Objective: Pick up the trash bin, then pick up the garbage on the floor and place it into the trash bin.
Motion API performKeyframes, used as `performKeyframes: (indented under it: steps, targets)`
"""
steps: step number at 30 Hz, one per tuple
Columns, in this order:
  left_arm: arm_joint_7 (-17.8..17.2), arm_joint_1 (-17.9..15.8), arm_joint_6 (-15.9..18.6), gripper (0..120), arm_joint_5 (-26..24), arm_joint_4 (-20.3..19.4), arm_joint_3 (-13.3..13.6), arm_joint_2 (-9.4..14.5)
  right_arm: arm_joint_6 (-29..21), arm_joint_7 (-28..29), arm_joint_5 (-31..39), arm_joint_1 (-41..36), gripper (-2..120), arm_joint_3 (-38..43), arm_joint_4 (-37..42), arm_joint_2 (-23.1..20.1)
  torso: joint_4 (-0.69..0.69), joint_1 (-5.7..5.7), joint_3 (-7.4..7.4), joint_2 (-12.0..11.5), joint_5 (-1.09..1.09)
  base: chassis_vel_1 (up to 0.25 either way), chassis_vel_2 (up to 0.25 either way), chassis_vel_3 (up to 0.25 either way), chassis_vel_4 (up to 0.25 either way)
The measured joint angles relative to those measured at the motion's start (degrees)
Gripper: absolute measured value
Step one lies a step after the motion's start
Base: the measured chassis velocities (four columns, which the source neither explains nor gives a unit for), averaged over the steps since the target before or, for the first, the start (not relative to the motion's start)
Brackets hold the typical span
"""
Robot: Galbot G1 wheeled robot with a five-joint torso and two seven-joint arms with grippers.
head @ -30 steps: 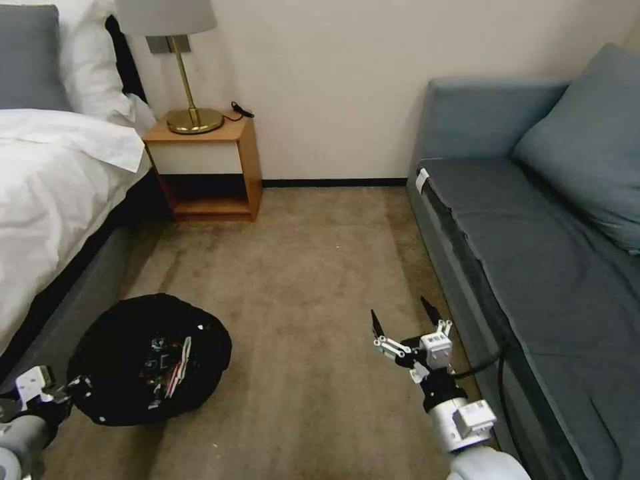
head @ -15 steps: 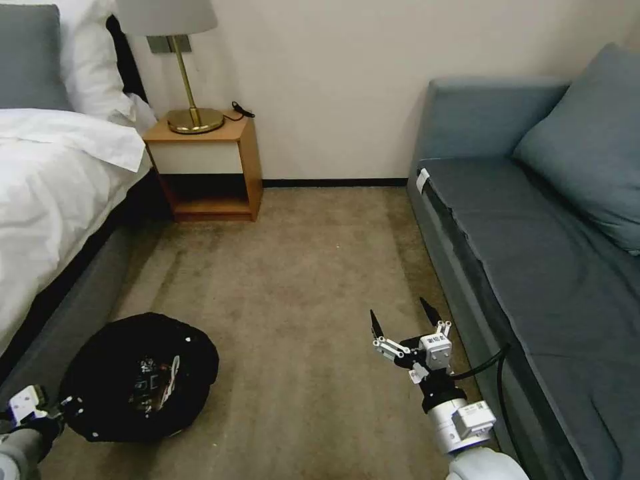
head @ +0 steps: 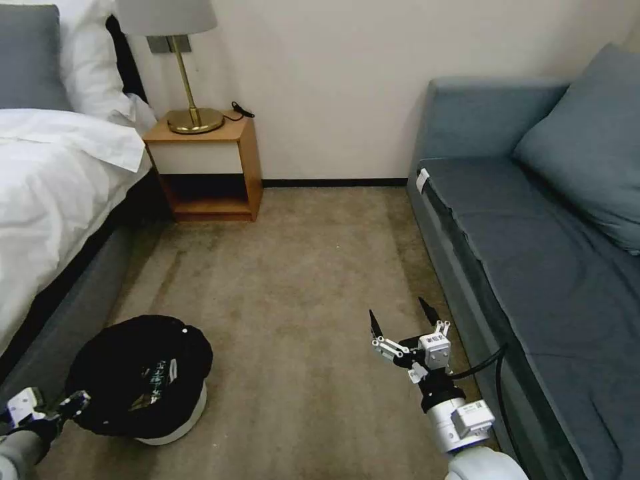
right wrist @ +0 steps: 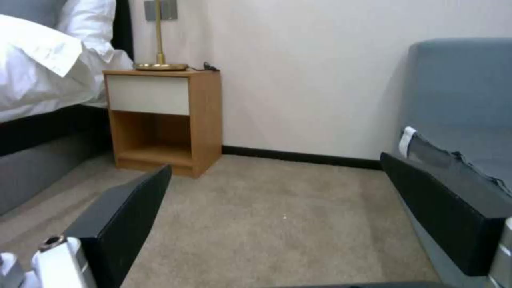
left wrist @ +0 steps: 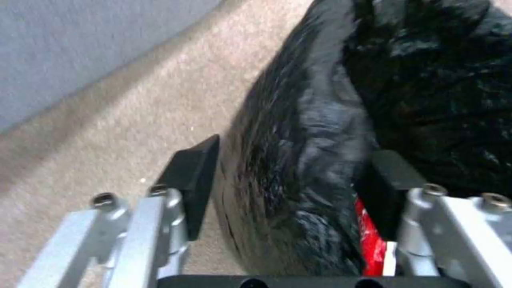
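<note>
- Where the left gripper (head: 67,405) meets the trash bin (head: 143,380), its two fingers straddle the bag-covered rim, one outside, one inside, opening around it.
- So the bin lies just ahead of the left arm, low beside the bed (head: 53,200); it seems to sit on the carpet (head: 300,280), though I can't be sure.
- A red packet (left wrist: 373,244) shows inside by the inner finger.
- Farther right, the right gripper (head: 403,323) hovers by the sofa (head: 533,253), spread wide, holding nothing.
</note>
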Motion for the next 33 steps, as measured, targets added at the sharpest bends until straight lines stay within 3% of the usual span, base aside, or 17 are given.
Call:
performKeyframes:
  steps: [5,7,10,11,12,14,15,17,20,23,25,33]
  targets:
    - [3.02,1.6,-0.92,79,4.6,-3.82,-0.64,-0.59,-0.02,0.0,0.02,0.02,100,-0.02,-0.03,-0.02,0.0,0.0,0.0,0.0,0.0,0.0,0.0,0.0,0.0]
    - [4.54,2.22,-3.25,86,6.87,-5.69,-0.71,-0.88,-0.04,-0.01,0.02,0.03,100,-0.02,-0.03,-0.02,0.0,0.0,0.0,0.0,0.0,0.0,0.0,0.0,0.0]
    - [8.56,4.47,-12.32,98,12.74,-11.38,1.18,-1.88,-0.05,-0.01,0.04,0.04,100,-0.04,-0.04,-0.02,0.0,0.0,0.0,0.0,0.01,0.0,0.0,0.0,0.0]
    - [8.56,4.47,-12.32,98,12.74,-11.38,1.18,-1.88,-0.05,-0.01,0.04,0.04,100,-0.04,-0.04,-0.02,0.0,0.0,0.0,0.0,0.01,0.0,0.0,0.0,0.0]
    - [9.31,5.03,-14.6,99,14.28,-12.49,2.14,-2.1,-0.05,-0.01,0.04,0.04,100,-0.05,-0.04,-0.02,0.0,0.0,0.0,0.0,0.01,0.0,0.0,0.0,0.0]
    - [11.43,6.65,-23.78,100,19.36,-16.51,5.42,-3.25,-0.05,-0.01,0.05,0.05,100,-0.06,-0.04,-0.02,-0.01,0.0,0.0,0.0,0.0,0.0,0.0,0.0,0.0]
    - [11.87,7.05,-26.61,100,20.91,-18.12,6.2,-4.02,-0.05,-0.01,0.06,0.06,100,-0.06,-0.04,-0.02,-0.01,0.0,0.0,0.0,0.01,0.0,0.0,0.0,0.0]
    - [12.21,7.31,-28.54,100,22.11,-19.19,6.73,-4.6,-0.05,-0.01,0.06,0.06,100,-0.06,-0.04,-0.02,-0.01,0.0,0.0,0.0,0.01,0.0,0.0,0.0,0.0]
    - [13.95,9.1,-36.8,100,28.33,-21.94,8.76,-6.78,-0.05,-0.01,0.06,0.07,100,-0.06,-0.04,-0.02,0.0,0.0,0.0,0.0,0.01,0.0,0.0,0.0,0.0]
    - [15.03,10.11,-40.62,100,30.87,-22.05,9.55,-7.08,-0.05,-0.01,0.06,0.07,100,-0.07,-0.04,-0.02,0.0,0.0,0.0,0.0,0.01,0.0,0.0,0.0,0.0]
    - [16.22,11.46,-47.32,100,35.98,-21.23,12.58,-7.19,-0.05,-0.01,0.07,0.08,100,-0.07,-0.04,-0.02,0.0,0.0,0.0,0.0,0.02,0.0,0.0,0.0,0.0]
    - [16.26,10.09,-53.43,100,39.34,-17.5,18.27,-7.48,-0.06,-0.01,0.07,0.08,100,-0.07,-0.04,-0.02,0.01,0.0,0.0,0.0,-0.01,0.0,0.0,0.0,0.0]
